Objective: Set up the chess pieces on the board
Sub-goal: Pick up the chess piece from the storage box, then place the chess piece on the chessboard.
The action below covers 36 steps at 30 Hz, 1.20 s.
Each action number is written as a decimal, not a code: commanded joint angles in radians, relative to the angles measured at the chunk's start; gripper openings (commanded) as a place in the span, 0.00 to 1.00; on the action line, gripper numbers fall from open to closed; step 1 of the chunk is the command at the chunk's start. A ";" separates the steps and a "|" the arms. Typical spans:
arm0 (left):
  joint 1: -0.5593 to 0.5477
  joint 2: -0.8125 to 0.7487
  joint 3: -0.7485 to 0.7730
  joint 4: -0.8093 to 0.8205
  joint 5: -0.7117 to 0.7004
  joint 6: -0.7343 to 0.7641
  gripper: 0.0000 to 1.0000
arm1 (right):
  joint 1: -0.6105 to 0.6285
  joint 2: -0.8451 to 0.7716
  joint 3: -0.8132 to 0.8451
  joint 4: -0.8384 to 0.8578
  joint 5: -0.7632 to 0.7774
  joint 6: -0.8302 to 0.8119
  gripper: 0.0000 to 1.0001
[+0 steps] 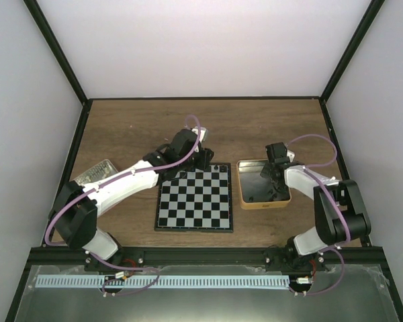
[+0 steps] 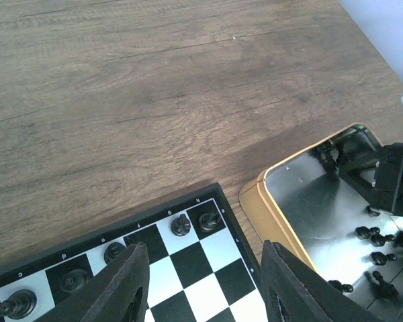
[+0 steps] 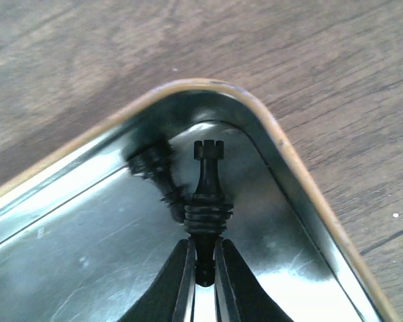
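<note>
**Top external view.** Nearest the camera is the mounting rail [image 1: 208, 257] that carries both arm bases. Beyond it the board [image 1: 195, 201] lies flat on the wooden table [image 1: 134, 127], just left of a tan-sided tin [image 1: 265, 204]. A shallow metal tray [image 1: 97, 172] sits well apart at the table's left edge. The left gripper [image 1: 203, 161] hangs over the board's far edge. The right gripper [image 1: 270, 171] reaches into the far part of the tin. Of the chess pieces [image 1: 218, 166], one shows on the board's far row near the right corner. Dark loose pieces lie in the tin's near half.

**Left wrist view.** The left gripper [image 2: 205, 295] has its jaws moderately apart with nothing between them. It is above the board [image 2: 188, 268]. Five chess pieces [image 2: 181, 225] stand along the board's edge row, one to a square. The tin [image 2: 269, 215] lies just beside the board's corner without touching it. More pieces are scattered on the tin floor, and the right gripper [image 2: 363, 176] sits near its far corner.

**Right wrist view.** The right gripper [image 3: 203, 258] is clamped narrow on the base end of a crowned piece [image 3: 207, 201]. The notched top of this piece points into a rounded corner of the tin [image 3: 295, 168]. A dark shape lies on the tin wall just left of it. Whether it is a reflection or a second piece cannot be told.
</note>
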 commanded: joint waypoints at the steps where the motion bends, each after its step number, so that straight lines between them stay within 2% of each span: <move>1: 0.008 -0.029 -0.023 0.039 -0.001 -0.014 0.49 | -0.014 -0.086 0.004 -0.002 -0.093 -0.055 0.02; 6: 0.017 -0.056 -0.033 0.060 0.010 -0.039 0.51 | -0.015 -0.196 0.009 -0.015 -0.253 -0.089 0.01; 11: 0.033 -0.097 -0.056 0.104 0.056 -0.079 0.53 | -0.014 -0.304 -0.006 0.047 -0.460 -0.136 0.01; 17: 0.083 -0.144 -0.086 0.187 0.230 -0.147 0.58 | -0.013 -0.436 -0.061 0.212 -0.721 -0.166 0.01; 28: 0.136 -0.151 -0.107 0.298 0.516 -0.254 0.65 | 0.005 -0.469 -0.086 0.362 -1.066 -0.183 0.01; 36: 0.136 -0.107 -0.118 0.395 0.664 -0.318 0.65 | 0.065 -0.466 -0.075 0.414 -1.162 -0.200 0.02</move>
